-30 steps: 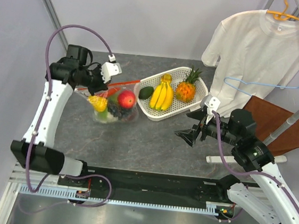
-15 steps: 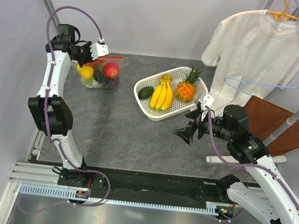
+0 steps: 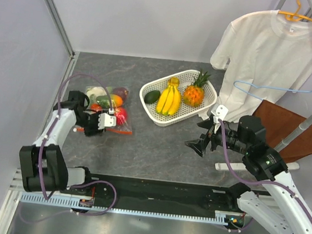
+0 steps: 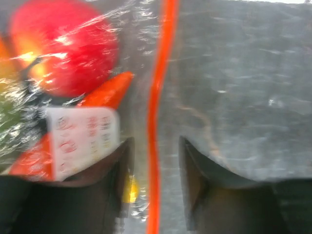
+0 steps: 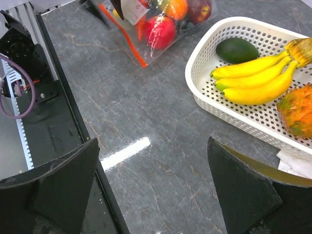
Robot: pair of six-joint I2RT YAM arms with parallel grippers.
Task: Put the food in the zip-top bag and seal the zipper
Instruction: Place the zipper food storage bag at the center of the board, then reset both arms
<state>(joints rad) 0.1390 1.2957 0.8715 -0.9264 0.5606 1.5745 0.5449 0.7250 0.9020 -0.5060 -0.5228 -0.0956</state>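
The zip-top bag [image 3: 108,107] lies flat on the table at the left, with the food inside: a red apple [image 4: 63,48], a red chili [image 4: 105,92], pale cabbage [image 3: 95,92] and an orange piece [image 3: 117,100]. Its zipper [image 4: 156,97] is a red-orange strip along the bag's near side. My left gripper [image 4: 153,161] is low over that strip. Its jaws stand apart on either side of the strip without pinching it, so it is open. My right gripper [image 3: 200,144] hovers open above bare table, near the basket, holding nothing. The right wrist view shows the bag [image 5: 156,24] far off.
A white mesh basket [image 3: 143,98] in the middle holds bananas [image 3: 169,99], an avocado [image 3: 152,97] and a pineapple-like fruit [image 3: 195,93]. A white T-shirt [image 3: 268,56] hangs at the back right above a brown board [image 3: 288,131]. The side wall stands close beside the bag.
The left arm brought the filled bag down from the raised back-left position onto the table. Its jaws then opened and let go of the bag. The right arm barely moved.
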